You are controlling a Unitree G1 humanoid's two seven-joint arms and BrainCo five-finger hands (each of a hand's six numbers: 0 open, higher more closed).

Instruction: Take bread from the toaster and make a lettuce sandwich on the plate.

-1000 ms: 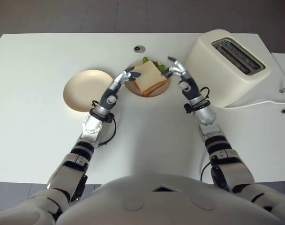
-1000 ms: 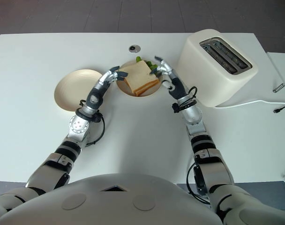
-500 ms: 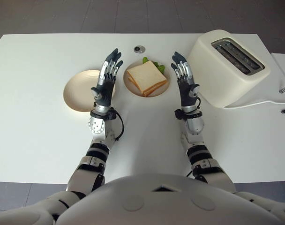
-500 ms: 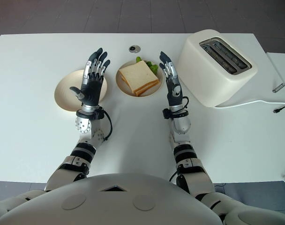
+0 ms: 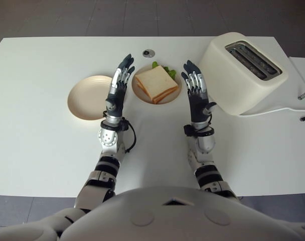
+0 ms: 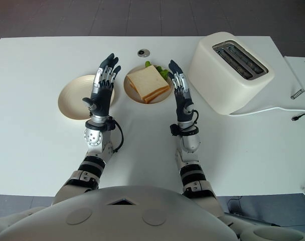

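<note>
Both left hand (image 5: 116, 93) and right hand (image 5: 196, 95), fingers splayed, have quit the white-bread lettuce sandwich (image 5: 153, 83) at the white table's (image 5: 42, 130) far edge, seemingly finished.

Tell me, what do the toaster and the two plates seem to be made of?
Toaster: probably plastic or painted metal. It is cream and matte, with a soft sheen on its rounded edges, and the slots look like metal. Empty plate and sandwich plate: beige and smooth with a dull finish, perhaps ceramic, melamine or wood fibre. The look leaves it open.
</note>
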